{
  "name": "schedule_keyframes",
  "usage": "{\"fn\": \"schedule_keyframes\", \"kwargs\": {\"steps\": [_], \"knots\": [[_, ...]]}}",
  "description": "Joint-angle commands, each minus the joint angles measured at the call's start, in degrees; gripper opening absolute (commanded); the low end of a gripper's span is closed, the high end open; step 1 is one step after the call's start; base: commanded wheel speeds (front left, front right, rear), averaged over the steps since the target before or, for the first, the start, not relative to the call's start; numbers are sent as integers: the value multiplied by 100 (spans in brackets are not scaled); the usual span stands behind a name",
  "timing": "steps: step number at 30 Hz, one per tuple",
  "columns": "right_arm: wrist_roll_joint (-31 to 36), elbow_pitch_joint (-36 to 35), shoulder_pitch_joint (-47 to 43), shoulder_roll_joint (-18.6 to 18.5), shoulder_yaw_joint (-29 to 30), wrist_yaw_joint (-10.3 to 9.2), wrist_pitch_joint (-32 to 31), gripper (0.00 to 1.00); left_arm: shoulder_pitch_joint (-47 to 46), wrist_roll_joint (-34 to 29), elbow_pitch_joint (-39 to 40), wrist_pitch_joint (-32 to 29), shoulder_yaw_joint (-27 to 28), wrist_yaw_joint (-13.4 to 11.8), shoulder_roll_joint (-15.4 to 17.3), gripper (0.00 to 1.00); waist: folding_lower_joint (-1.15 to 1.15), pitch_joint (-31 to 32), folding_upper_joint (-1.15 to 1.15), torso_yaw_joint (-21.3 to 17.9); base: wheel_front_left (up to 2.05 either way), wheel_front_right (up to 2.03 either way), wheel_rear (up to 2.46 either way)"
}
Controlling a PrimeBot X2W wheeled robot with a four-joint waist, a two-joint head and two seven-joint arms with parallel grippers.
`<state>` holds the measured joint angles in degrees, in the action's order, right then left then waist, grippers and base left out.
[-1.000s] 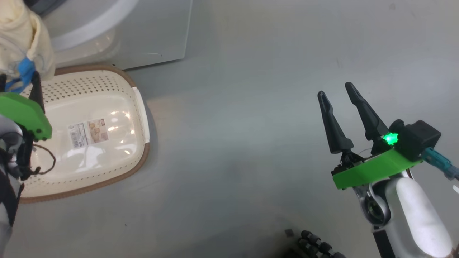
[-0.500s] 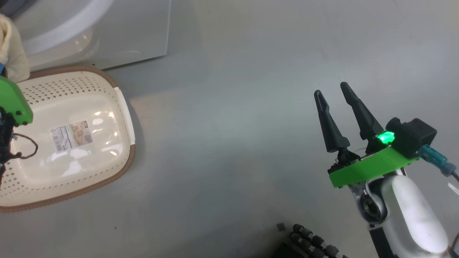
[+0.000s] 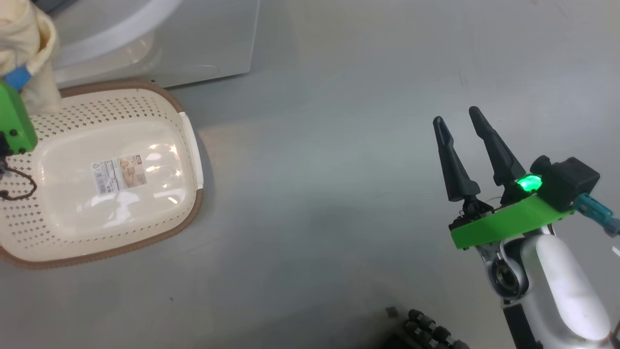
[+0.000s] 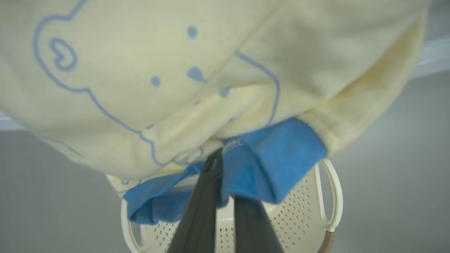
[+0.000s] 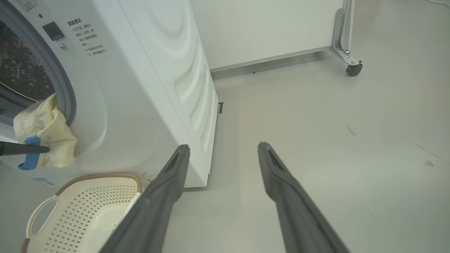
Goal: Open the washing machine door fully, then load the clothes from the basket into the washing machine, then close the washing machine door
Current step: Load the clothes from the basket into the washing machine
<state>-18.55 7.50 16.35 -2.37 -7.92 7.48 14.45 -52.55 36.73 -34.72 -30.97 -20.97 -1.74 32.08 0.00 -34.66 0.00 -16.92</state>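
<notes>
Clothes [image 4: 197, 70] hang in a bunch in front of the washing machine [image 5: 140, 88], gripped by the left gripper [image 4: 223, 182]. Its two dark fingers are clamped together on a blue cloth piece [image 4: 274, 158] at the low end of the bundle. In the right wrist view we see the bundle's long axis running up and down. Its upper end points at the grey gasket [image 5: 66, 95] at the lower right of the drum [image 5: 21, 70] opening, and its blue end points down toward the basket [image 3: 121, 104]. We cannot tell whether the top of the bundle rests on the gasket or only hangs against it. The left finger comes in level from the left and meets the bundle near its bottom. In the left wrist view the pale yellow bear-print fabric spreads on the far side of the fingertips, and the blue fold wraps over them, hiding the tip of one finger.

The basket sits on the grey floor [image 3: 339, 194] just near of the washer's front, below the hanging bundle, with its longer side running left to right. We see its glossy bottom and a printed label [image 3: 118, 174] on it.

The right gripper [image 3: 456, 116] hovers well to the right over the floor, far apart from the basket. Its fingers are spread with nothing between them, and they point toward the far side
</notes>
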Motion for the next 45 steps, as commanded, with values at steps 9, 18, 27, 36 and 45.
{"fn": "schedule_keyframes", "kwargs": {"steps": [9, 18, 27, 36, 45], "knots": [[-42, -175, 78, -51, -94, 1, 54, 100, -196, 242, 1966, -1089, 502, -417, 1009, 0, 0, -18, 0, 130, 0, 0, 0], [-69, -223, 137, -51, -134, 1, 54, 100, -640, 9, 2889, -1162, 828, -763, 1489, 0, 0, -192, 0, -27, 0, 0, 0], [-14, -293, 200, -51, -180, 1, 54, 100, -1167, -545, 2074, -140, 926, -937, 1502, 0, 0, -455, 0, -286, 0, 0, 0], [-82, -393, 260, -51, -384, 1, 54, 100, -1860, -769, 1255, 684, 957, -783, 1514, 0, 0, -821, 0, -590, 0, 0, 0], [-217, -412, 306, -51, -584, 1, 54, 100, -2826, -1098, 645, 1549, 918, -581, 1626, 0, 0, -1143, 0, -883, 0, 0, 0]]}}
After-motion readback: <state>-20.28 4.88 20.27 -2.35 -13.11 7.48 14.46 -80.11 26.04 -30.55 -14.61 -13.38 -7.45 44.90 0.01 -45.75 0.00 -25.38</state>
